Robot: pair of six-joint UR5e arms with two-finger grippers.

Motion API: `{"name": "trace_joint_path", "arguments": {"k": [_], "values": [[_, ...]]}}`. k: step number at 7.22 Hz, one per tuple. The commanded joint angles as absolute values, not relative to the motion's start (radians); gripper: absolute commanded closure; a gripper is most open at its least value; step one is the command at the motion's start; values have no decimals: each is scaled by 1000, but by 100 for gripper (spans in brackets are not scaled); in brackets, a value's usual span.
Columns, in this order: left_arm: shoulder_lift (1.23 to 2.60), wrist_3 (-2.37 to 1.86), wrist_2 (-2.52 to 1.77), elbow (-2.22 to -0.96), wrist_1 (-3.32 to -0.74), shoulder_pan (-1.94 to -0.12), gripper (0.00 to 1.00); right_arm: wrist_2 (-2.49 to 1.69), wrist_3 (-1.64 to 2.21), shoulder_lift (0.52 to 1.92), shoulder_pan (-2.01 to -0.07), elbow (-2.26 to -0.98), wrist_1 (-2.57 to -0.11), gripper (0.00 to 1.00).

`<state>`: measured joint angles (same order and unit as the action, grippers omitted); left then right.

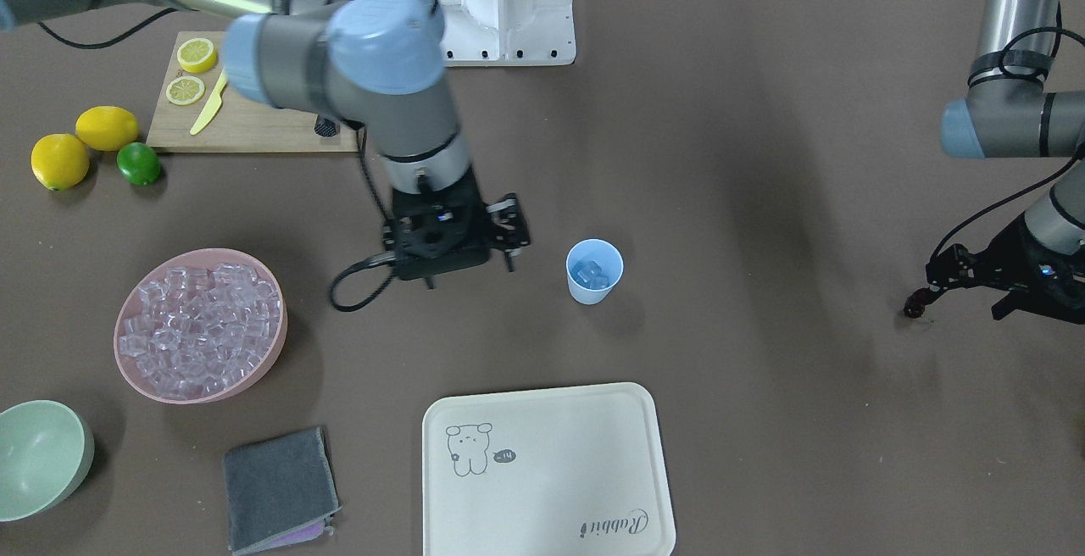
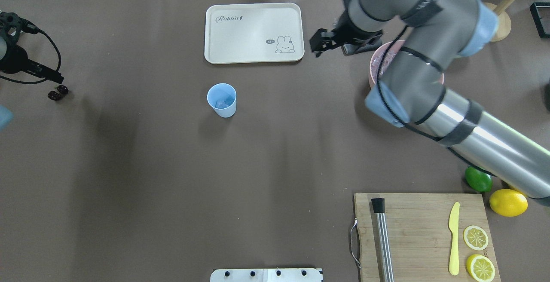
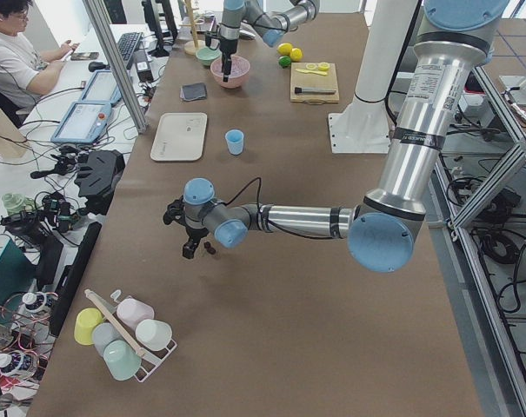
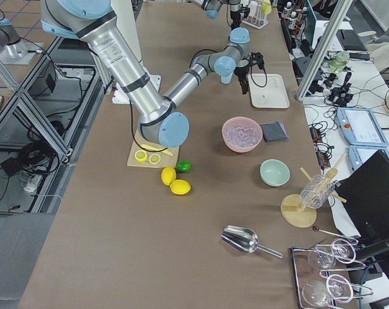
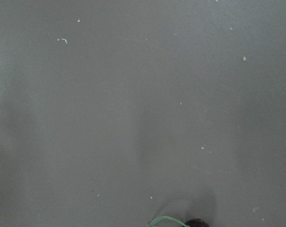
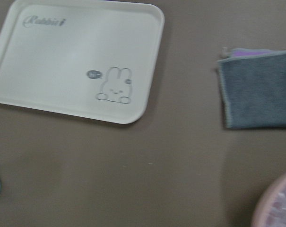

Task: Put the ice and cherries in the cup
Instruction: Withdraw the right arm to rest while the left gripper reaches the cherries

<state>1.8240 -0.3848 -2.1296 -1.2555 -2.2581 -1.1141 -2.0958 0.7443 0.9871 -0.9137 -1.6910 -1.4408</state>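
The light-blue cup (image 1: 594, 271) stands upright mid-table with a few ice cubes inside; it also shows in the overhead view (image 2: 221, 99). The wide pink bowl (image 1: 271, 344) is heaped with ice (image 1: 199, 323). My right gripper (image 1: 511, 234) hovers between the bowl and the cup, open and empty; in the overhead view (image 2: 317, 45) it is near the tray's corner. The dark cherries (image 1: 914, 308) lie on the table at the far end (image 2: 58, 93). My left gripper (image 1: 958, 295) is low beside them, looks open and holds nothing. The left wrist view shows only a cherry's top (image 5: 197, 223) and its green stem.
A cream tray (image 1: 551, 471) lies at the operators' side of the cup, with a grey cloth (image 1: 278, 488) and a pale-green bowl (image 1: 38, 458) past it. The cutting board (image 1: 254, 128) with lemon slices and a knife, two lemons (image 1: 59, 160) and a lime (image 1: 138, 163) sit near the robot.
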Motion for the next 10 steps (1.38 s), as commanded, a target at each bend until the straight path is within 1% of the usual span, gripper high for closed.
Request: {"name": "trace_joint_path", "arguments": {"k": [1, 2, 3, 5, 6, 7, 8, 9, 10], "values": [[1821, -388, -2121, -1236, -2267, -1103, 2, -2324, 407, 1319, -1192, -1878, -1442, 2], [1821, -438, -2125, -1235, -2269, -1082, 2, -2367, 238, 1415, -1304, -1887, -1440, 2], [1821, -465, -2126, -1241, -2270, -1047, 2, -2376, 109, 1484, -1363, -1887, -1440, 2], [1819, -479, -2129, -1243, -2272, -1043, 3, -2381, -16, 1567, -1410, -1893, -1431, 2], [1819, -474, -2129, -1243, -2270, -1045, 25, -2379, -18, 1577, -1411, -1899, -1431, 2], [1819, -472, -2123, -1243, -2270, -1043, 53, -2379, -18, 1578, -1411, -1898, -1431, 2], [1819, -472, -2120, -1241, -2269, -1043, 71, -2379, -20, 1582, -1411, -1898, -1430, 2], [1819, -480, -2120, -1241, -2263, -1045, 95, -2379, -20, 1583, -1411, -1894, -1430, 2], [1819, -482, -2120, -1241, -2266, -1048, 100, -2367, -24, 1574, -1413, -1898, -1439, 2]]}}
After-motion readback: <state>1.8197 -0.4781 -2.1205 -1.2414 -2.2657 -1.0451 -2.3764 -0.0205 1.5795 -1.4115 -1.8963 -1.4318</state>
